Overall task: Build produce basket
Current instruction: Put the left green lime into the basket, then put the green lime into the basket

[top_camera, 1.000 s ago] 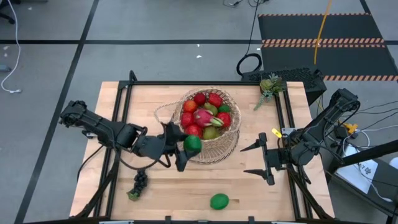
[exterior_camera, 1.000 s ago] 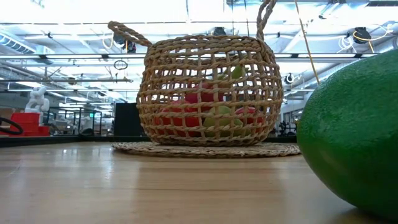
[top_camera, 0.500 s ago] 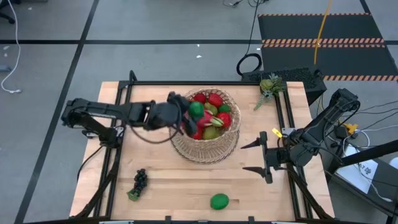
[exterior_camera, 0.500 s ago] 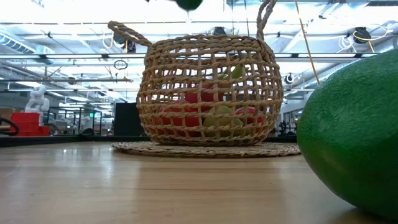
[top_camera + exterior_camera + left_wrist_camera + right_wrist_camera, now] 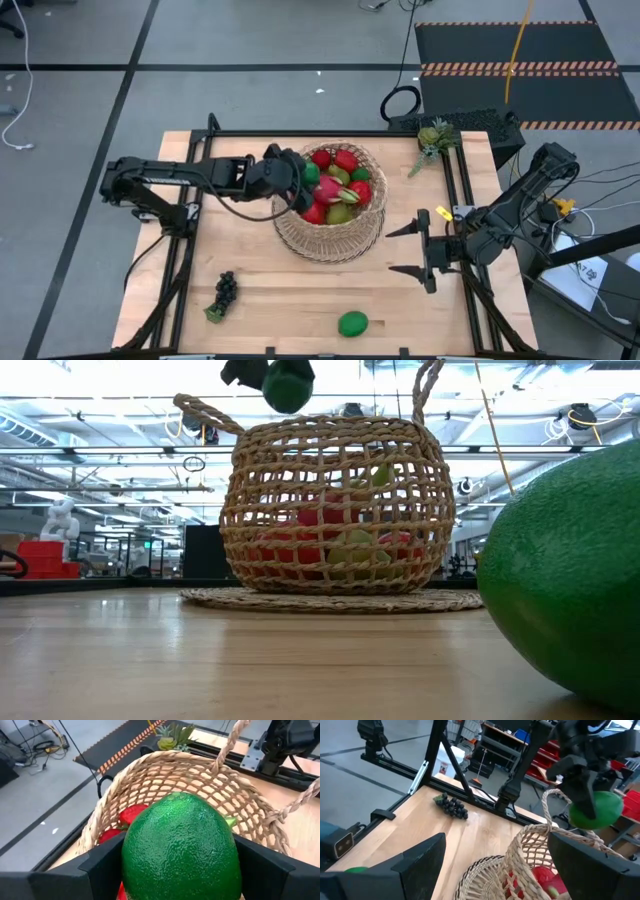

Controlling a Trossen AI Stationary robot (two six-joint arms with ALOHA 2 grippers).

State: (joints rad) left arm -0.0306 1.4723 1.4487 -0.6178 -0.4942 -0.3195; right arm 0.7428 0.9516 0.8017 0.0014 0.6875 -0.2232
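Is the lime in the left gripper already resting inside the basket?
No, the lime hangs above the basket rim, clamped in the left gripper.

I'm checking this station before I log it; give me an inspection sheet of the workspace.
Surface: wooden table, black frame rails.
Job's things: basket holding red, green and pink produce; lime and grapes lie loose on the table.
Clutter: small plant sprig at the far right corner.
Grippers: left pincer holds a green lime above the basket; right pincer open, empty, right of the basket.
Cables: coiled cable on the floor.
Surroundings: grey floor, striped mat.
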